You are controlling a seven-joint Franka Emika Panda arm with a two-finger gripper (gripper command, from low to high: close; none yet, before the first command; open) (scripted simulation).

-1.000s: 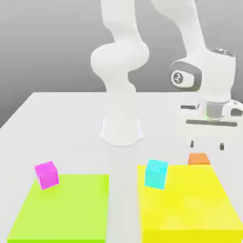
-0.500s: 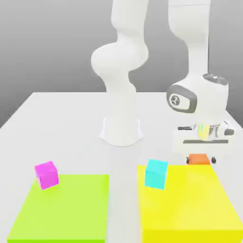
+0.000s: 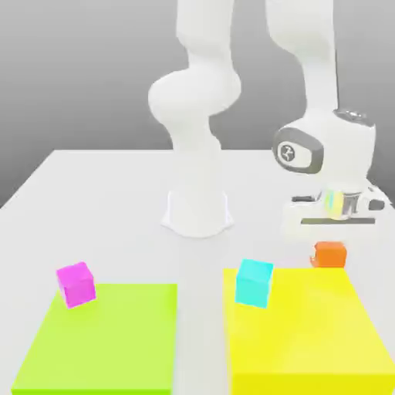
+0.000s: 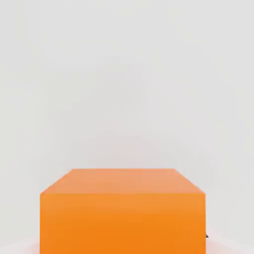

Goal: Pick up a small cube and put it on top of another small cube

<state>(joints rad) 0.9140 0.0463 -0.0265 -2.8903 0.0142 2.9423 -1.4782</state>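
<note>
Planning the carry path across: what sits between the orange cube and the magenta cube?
In the exterior view, the cyan cube on the yellow mat's corner sits between the orange cube and the magenta cube; otherwise bare table and green mat.

The arm [image 3: 308, 46] runs off the exterior view's upper edge. The orange cube [image 3: 330, 254] has its upper part in view just below the pincer [image 3: 331, 245]. In the hand view, the cube's lower part is cut by the picture's edge.
</note>
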